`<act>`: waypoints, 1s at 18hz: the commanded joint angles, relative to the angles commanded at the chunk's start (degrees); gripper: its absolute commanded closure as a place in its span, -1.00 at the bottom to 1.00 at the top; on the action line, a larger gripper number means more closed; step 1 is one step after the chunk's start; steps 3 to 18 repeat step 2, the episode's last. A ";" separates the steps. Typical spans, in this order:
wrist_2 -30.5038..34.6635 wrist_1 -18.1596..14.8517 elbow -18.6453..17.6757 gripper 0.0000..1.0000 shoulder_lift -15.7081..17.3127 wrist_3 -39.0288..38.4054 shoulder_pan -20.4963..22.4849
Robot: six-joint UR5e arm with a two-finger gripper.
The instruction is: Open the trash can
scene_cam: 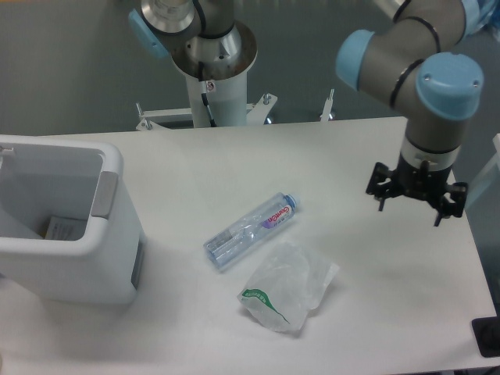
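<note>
The trash can, a large white boxy bin with rounded corners, stands at the table's left edge. Its top gapes open and a label lies at the bottom inside. A grey push-bar sits on its right rim. My gripper hangs open over the right side of the table, far from the bin, with nothing between its black fingers.
A clear plastic bottle lies on its side mid-table. Just below it lies a crumpled clear bag with green print. The arm's white base post rises behind the table's far edge. A dark object sits at the lower right corner.
</note>
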 joint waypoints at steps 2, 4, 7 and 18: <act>0.00 0.00 0.00 -1.00 -0.18 0.18 0.09; 0.00 0.00 0.00 -1.00 -0.18 0.18 0.09; 0.00 0.00 0.00 -1.00 -0.18 0.18 0.09; 0.00 0.00 0.00 -1.00 -0.18 0.18 0.09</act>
